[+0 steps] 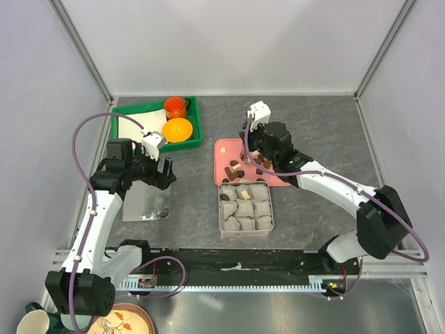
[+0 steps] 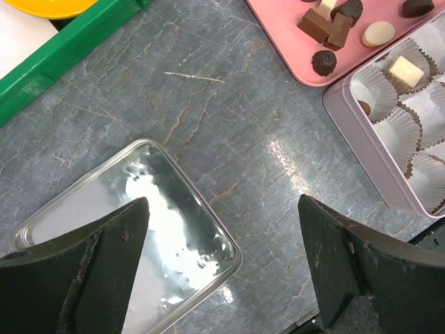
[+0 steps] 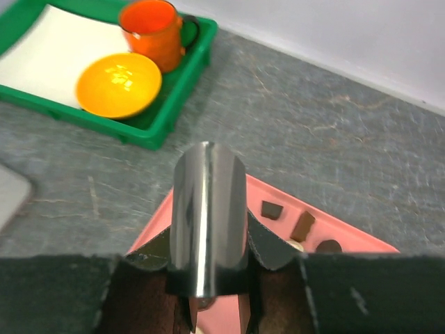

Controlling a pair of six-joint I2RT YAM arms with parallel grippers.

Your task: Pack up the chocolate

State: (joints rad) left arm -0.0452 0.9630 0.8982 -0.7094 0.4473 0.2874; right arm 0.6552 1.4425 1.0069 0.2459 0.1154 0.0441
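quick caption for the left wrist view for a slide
Left hand open above the silver lid edge, with the pink tray of chocolate and the paper-cup tin to one side.

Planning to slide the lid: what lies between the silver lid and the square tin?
Only bare grey tabletop separates the silver lid and square tin; the left wrist view shows it.
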